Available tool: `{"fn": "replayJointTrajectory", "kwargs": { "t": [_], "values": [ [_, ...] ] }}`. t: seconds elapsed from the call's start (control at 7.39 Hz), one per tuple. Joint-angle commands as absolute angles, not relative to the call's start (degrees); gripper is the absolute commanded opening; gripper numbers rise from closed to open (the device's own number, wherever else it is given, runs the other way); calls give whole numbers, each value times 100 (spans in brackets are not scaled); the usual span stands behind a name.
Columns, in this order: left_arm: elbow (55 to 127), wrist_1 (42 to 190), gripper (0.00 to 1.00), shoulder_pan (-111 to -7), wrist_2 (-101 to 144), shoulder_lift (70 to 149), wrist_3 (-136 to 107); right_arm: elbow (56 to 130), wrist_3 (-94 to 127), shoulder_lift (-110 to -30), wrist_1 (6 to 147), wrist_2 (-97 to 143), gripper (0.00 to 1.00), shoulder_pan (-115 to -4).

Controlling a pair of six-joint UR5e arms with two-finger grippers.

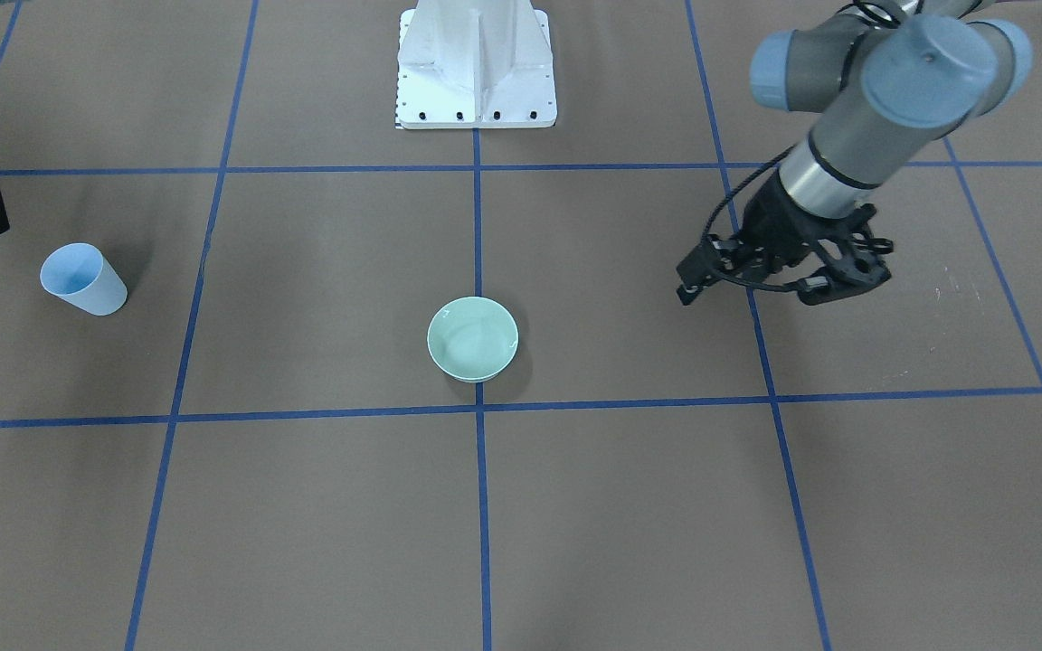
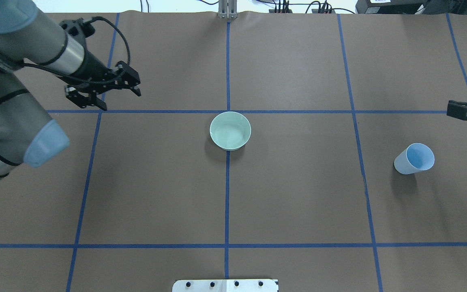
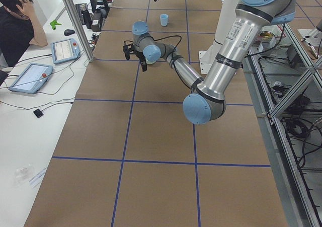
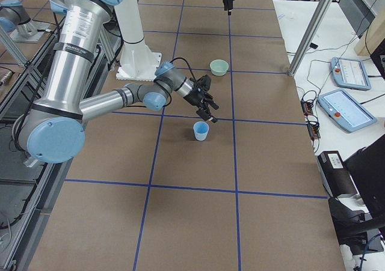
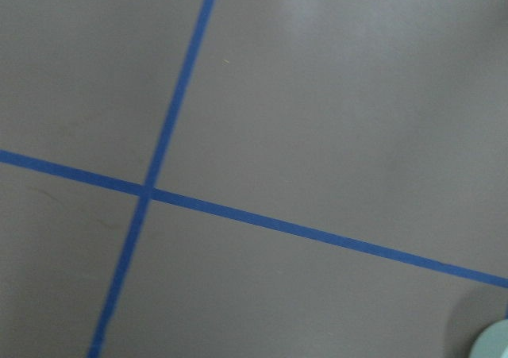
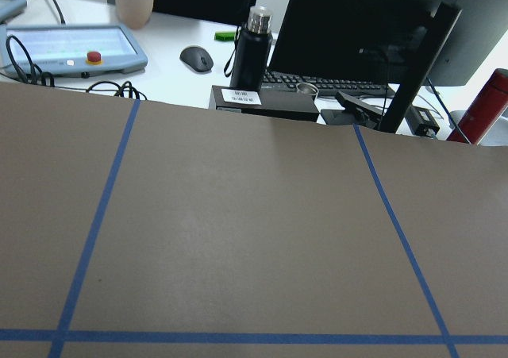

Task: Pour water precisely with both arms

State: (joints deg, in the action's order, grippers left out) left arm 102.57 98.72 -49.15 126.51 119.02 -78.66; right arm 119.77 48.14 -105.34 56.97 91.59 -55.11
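Brown paper (image 2: 298, 202) ruled with blue tape (image 2: 227, 194) covers the table we look down on from behind the robot, its white pedestal (image 2: 225, 286) nearest us. Further out, on the robot's right, a pale blue cup (image 2: 414, 159) stands upright. We cannot make out the water, which we judge to be inside it. At the centre crossing sits a green bowl (image 2: 230, 130), apparently placed where both arms reach it equally. Beyond the cup, and near it, the right gripper (image 2: 450, 110) hovers, jaws apart and empty as far as we can see, seemingly poised to take it. Farthest out, the left gripper (image 2: 121, 100) hangs spread wide and empty, well clear of the bowl, perhaps waiting to steady it.
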Motion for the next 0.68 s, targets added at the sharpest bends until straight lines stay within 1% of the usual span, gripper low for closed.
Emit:
{"fn": "replayJointTrajectory", "kwargs": {
  "t": [0.0, 0.14, 0.27, 0.41, 0.54],
  "values": [
    [10091, 9138, 100, -4082, 11914, 12757, -8402, 11166, 3407, -10197, 5957, 11584, 99, -6991],
    [9733, 8871, 100, -3756, 11448, 13275, -8498, 10988, 3001, -9830, 6751, 12141, 99, -7257],
    [9338, 8947, 100, -3509, 11235, 13550, -8673, 10978, 2345, -9409, 7933, 12355, 99, -7390],
    [9073, 9217, 100, -3368, 11119, 13648, -8692, 10951, 1711, -9126, 8807, 12349, 99, -7496],
    [8644, 9655, 100, -3279, 11049, 13684, -8692, 10829, 1427, -9071, 8955, 12436, 99, -7584]
  ]
}}
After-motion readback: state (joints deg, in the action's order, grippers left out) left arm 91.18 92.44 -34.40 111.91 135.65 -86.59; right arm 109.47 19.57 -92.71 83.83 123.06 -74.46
